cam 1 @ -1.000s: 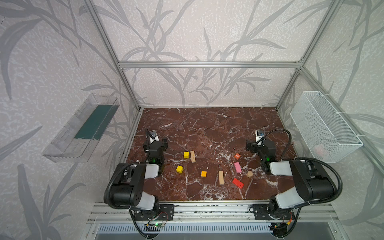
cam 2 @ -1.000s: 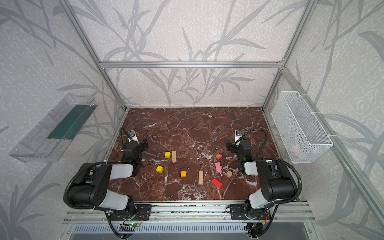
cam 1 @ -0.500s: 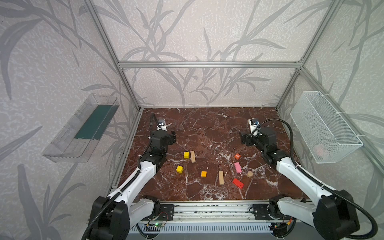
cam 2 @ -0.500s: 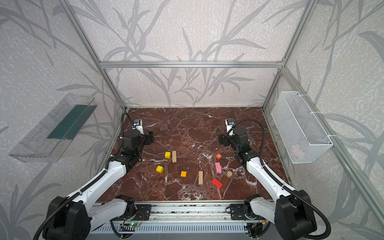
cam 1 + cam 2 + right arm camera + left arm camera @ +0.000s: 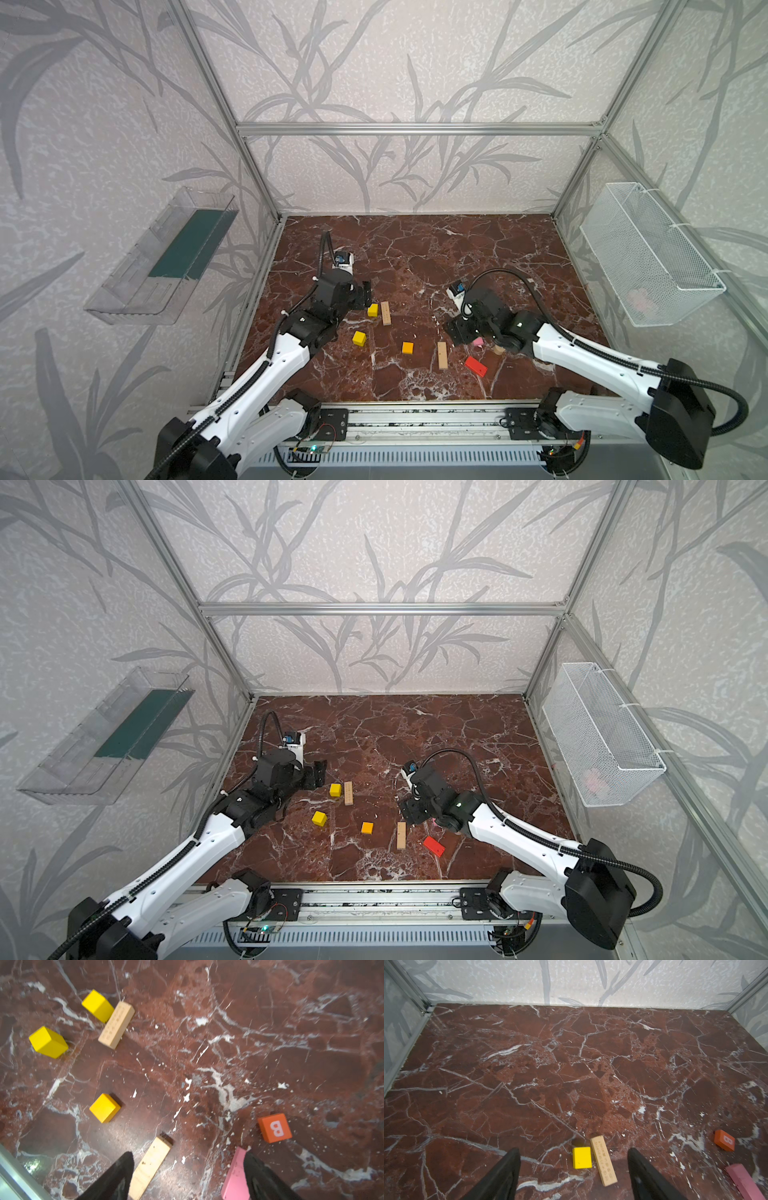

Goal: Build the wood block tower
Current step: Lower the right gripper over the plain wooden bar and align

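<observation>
Both arms have unfolded over wood blocks (image 5: 407,348) scattered on the tabletop (image 5: 415,249). Left gripper (image 5: 573,1149) and right gripper (image 5: 188,1153) gape open, empty. Far plank (image 5: 385,313) and near plank (image 5: 442,355) lie flat, long axes front-to-back.

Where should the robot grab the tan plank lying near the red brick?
Probably across its narrow width, at mid-length, coming straight down. The tan plank lies flat on the table, long and thin, with both long sides free; the red brick lies apart from it.

- left arm (image 5: 266,374), lower left of frame: white link shells, black joints.
- right arm (image 5: 590,353), lower right: same build; thin black cable (image 5: 503,270) arched over it.
- left gripper (image 5: 573,1149): matte black, tapered fingers (image 5: 502,1174).
</observation>
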Motion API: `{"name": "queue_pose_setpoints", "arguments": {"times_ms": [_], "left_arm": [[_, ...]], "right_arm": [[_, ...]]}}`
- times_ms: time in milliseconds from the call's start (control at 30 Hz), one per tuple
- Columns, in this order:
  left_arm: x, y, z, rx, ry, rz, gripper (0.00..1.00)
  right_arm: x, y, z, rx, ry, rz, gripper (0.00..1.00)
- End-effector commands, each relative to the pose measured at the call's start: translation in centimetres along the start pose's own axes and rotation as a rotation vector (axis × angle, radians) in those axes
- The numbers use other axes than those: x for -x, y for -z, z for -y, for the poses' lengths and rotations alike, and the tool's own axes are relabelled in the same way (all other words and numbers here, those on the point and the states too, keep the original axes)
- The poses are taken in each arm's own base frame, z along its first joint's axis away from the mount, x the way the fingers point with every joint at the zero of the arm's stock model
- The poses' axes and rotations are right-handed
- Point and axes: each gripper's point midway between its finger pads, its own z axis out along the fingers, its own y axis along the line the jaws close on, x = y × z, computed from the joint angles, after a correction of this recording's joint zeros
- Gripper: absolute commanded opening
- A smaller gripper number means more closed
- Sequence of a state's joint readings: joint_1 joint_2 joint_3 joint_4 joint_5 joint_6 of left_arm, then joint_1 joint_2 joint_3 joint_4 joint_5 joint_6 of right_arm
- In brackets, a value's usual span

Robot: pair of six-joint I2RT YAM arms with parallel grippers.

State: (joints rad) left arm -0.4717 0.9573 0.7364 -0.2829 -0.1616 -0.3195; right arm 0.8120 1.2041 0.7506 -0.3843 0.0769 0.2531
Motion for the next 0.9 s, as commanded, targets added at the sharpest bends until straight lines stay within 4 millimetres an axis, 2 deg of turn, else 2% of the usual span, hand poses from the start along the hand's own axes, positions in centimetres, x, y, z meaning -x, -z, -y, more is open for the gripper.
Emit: {"name": "queue_pose_setpoints", "arguments": {"times_ms": [0, 400, 633, 867], "left_arm": [[-1.2, 0.9, -0.1, 0.004, 0.027, -0.051, 0.79], [-2.7, 1.3, 0.4, -0.003, 0.009, -0.099, 0.78], [-2.8, 1.5, 0.6, -0.005, -0.001, -0.107, 0.77], [-2.9, 1.6, 0.6, 0.001, -0.008, -0.111, 0.77]], "right_arm": [[-2.4, -0.2, -0.3, -0.024, -0.045, -0.087, 0.84], [-6.0, -2.0, -1.7, -0.007, -0.114, -0.212, 0.84], [-7.3, -3.1, -3.7, 0.05, -0.116, -0.296, 0.84], [-8.3, -3.4, -5.5, 0.104, -0.13, -0.354, 0.84]]}}
